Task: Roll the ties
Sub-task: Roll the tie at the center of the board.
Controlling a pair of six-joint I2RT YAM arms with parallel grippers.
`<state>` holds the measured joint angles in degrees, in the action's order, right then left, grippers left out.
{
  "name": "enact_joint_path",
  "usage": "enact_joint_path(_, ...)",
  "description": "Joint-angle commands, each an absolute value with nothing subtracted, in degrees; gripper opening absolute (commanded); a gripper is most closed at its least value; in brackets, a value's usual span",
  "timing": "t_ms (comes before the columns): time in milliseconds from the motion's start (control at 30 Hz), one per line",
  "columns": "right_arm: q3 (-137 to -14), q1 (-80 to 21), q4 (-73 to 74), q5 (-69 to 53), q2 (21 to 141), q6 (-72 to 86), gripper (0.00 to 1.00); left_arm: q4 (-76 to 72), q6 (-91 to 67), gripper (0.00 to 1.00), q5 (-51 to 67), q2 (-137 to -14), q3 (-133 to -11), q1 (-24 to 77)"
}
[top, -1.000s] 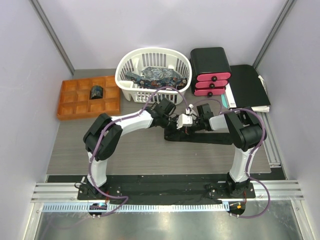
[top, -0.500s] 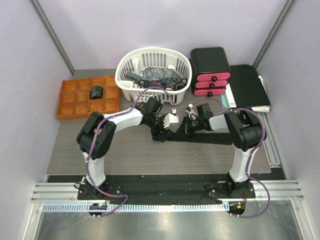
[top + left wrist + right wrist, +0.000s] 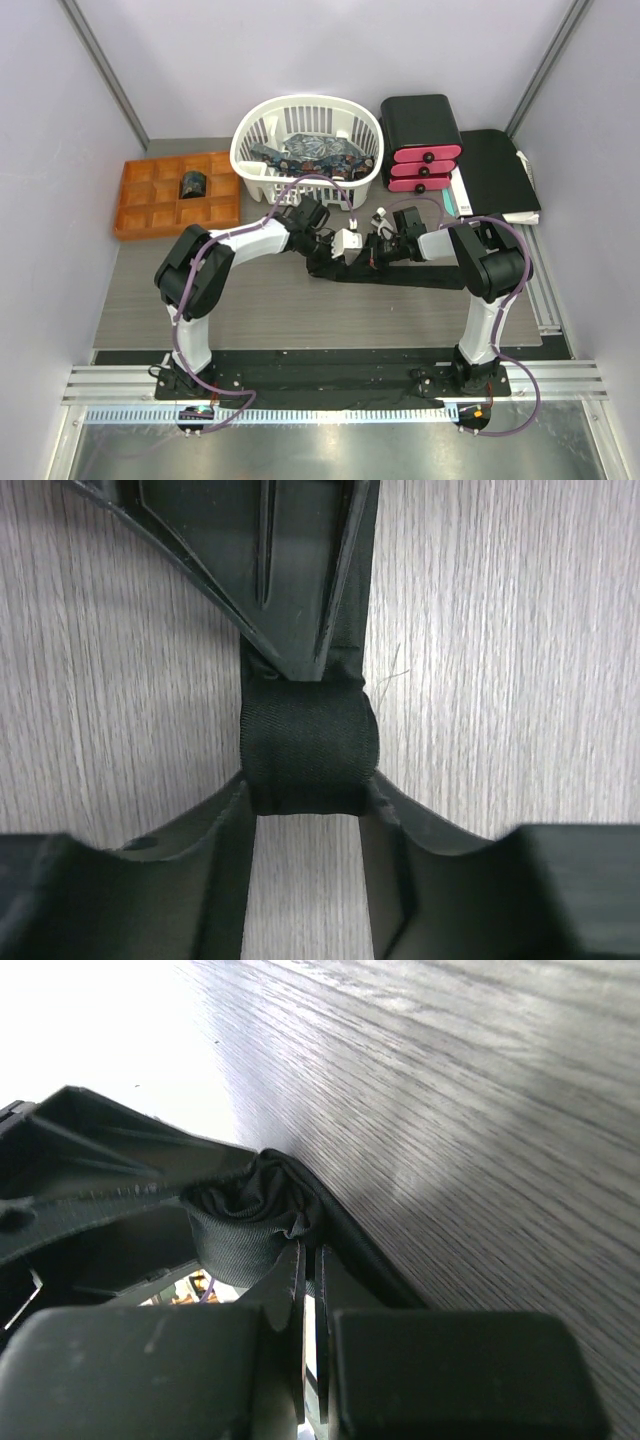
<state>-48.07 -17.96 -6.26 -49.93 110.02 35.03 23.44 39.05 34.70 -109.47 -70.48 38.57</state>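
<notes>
A plain black tie (image 3: 425, 274) lies flat across the table, its left end wound into a small coil (image 3: 310, 745). My left gripper (image 3: 308, 802) is closing on the sides of that coil, fingers (image 3: 232, 825) touching it. My right gripper (image 3: 308, 1260) meets it from the opposite side, shut on the fabric at the coil's core (image 3: 250, 1222). From above, the left gripper (image 3: 345, 246) and right gripper (image 3: 378, 238) stand tip to tip over the tie's left end. Patterned ties (image 3: 310, 152) lie in the basket. One rolled tie (image 3: 192, 185) sits in the orange tray.
A white basket (image 3: 245, 140) stands at the back centre, with an orange compartment tray (image 3: 150, 215) to its left. A black box with pink drawers (image 3: 420, 120) and a flat black folder (image 3: 500, 170) are at the back right.
The left gripper drew away to the left with its jaws wider, then came back slightly to the right and is closing on the coil. The right gripper stayed put.
</notes>
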Motion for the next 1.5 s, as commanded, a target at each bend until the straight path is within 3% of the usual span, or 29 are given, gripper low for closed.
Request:
enact_joint_path(0,-47.5,-18.7,-3.8,-41.2,113.1,31.9,0.01,20.7,37.2,0.35,37.5,-108.9,-72.9,39.5)
enact_joint_path(133,-47.4,-18.7,-5.2,-41.6,113.6,33.1,0.01,20.7,36.2,0.31,37.8,-108.9,-73.7,40.5)
enact_joint_path(800,-45.3,-20.1,-10.5,-42.0,112.8,36.9,0.01,13.7,22.2,0.34,36.2,-116.5,-76.9,45.6)
enact_joint_path(1033,-46.3,-20.2,-7.3,-42.8,111.1,35.1,0.02,18.4,26.9,0.3,27.7,-117.6,-74.9,47.8)
enact_joint_path(1200,-47.3,-20.0,-3.1,-43.6,108.1,32.6,0.11,23.5,32.2,0.28,18.2,-118.0,-73.0,49.5)
enact_joint_path(1467,-47.5,-18.3,2.2,-45.5,104.3,30.9,0.24,31.1,34.3,0.24,15.2,-121.9,-75.7,49.7)
